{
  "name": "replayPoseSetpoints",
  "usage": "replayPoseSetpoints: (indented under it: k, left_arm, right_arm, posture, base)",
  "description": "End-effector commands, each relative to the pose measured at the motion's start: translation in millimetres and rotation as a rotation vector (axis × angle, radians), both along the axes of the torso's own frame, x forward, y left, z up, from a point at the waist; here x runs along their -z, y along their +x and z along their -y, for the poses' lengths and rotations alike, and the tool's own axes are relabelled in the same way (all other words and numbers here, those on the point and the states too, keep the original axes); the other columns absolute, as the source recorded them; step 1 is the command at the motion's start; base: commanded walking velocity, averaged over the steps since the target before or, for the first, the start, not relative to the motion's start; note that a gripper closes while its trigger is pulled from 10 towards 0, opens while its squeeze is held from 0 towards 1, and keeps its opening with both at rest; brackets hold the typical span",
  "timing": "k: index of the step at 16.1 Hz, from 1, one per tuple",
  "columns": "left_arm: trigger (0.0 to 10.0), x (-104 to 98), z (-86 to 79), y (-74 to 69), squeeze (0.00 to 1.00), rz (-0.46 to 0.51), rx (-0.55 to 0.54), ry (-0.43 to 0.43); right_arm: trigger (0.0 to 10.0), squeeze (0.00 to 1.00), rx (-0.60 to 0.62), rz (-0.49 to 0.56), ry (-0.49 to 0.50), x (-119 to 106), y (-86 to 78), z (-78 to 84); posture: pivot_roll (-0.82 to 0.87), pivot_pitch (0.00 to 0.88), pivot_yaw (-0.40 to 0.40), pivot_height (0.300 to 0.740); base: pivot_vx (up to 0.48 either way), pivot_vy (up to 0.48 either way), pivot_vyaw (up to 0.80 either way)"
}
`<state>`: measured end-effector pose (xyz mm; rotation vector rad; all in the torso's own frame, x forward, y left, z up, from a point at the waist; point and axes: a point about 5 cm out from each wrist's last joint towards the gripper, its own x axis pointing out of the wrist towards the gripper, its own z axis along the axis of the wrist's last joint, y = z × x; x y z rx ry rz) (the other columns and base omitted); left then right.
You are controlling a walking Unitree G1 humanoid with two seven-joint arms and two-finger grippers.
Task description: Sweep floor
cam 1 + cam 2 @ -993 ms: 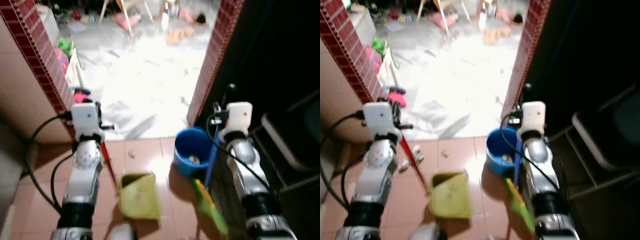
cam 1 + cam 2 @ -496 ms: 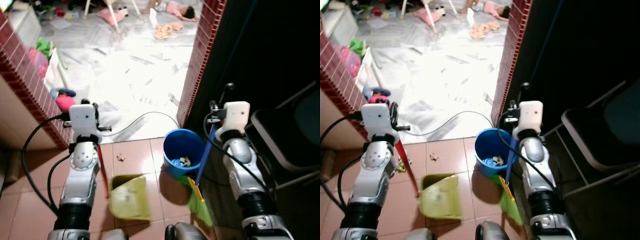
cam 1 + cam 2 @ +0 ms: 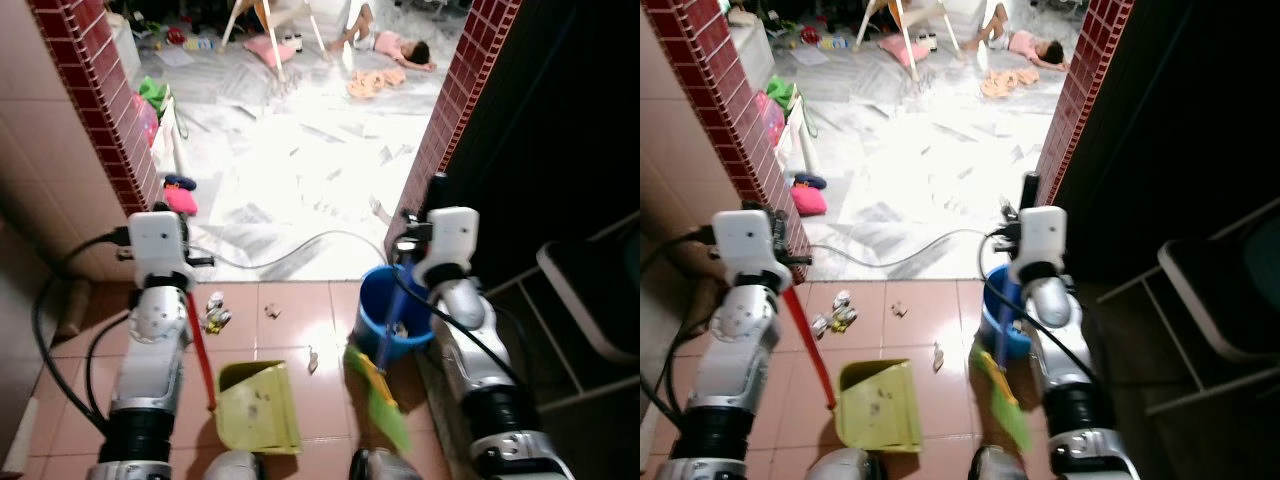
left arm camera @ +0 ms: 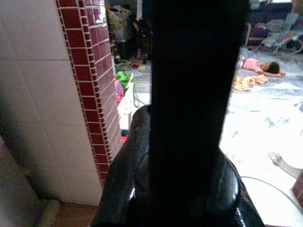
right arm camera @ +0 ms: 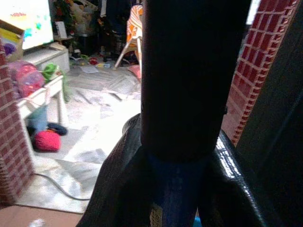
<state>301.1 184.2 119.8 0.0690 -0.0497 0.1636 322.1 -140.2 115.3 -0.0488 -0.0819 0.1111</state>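
Broom swung leftward, below right pincer

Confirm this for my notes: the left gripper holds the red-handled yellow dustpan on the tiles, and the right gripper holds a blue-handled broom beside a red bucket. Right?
Not quite. The bucket is blue, as the left eye view shows. The rest stands: left gripper on the dustpan, right gripper on the broom.

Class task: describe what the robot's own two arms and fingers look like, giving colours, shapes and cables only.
Both arms are silver, rounded segments with black bands near the bottom. Each wrist carries a boxy white camera block, on the left arm and the right arm. Black cables loop alongside each arm. The wrist views show long, glossy black fingers.
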Motion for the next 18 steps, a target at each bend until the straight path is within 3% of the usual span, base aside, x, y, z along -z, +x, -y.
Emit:
replayPoseSetpoints:
  k: [1,4,7,11,18]
  left_arm:
    - [10.0,-12.4,8.5,3.5,0.00,0.050,0.038,-0.001]
    - [10.0,-12.4,10.8,3.9,0.00,0.055,0.040,0.034]
    - [10.0,-12.5,14.2,3.6,0.00,0.052,0.079,0.010]
    - [10.0,-16.4,12.2,4.6,0.00,0.074,0.056,0.018]
    - [10.0,-18.3,15.5,5.0,0.00,0.085,0.080,0.007]
  right_arm:
    - [10.0,0.00,0.016,0.040,-0.015,-9.6,3.4,7.2]
    - [10.0,0.00,0.033,0.055,-0.029,-11.9,4.5,9.2]
    - [10.0,0.00,0.039,0.067,-0.032,-14.2,5.7,8.0]
    - [10.0,0.00,0.021,0.091,-0.052,-17.4,6.2,2.8]
    - [10.0,0.00,0.020,0.108,-0.062,-20.2,7.9,2.6]
  posture:
    - [0.00,0.060,-0.027,0.740]
    - [0.00,0.060,-0.026,0.740]
    - [0.00,0.057,-0.024,0.740]
    - [0.00,0.054,-0.024,0.740]
    - [0.00,0.045,-0.023,0.740]
  base:
    - [0.000,0.480,0.00]
    - [0.000,0.160,0.00]
    - [0.000,0.000,0.00]
    - [0.000,0.000,0.00]
    - [0.441,0.000,0.00]
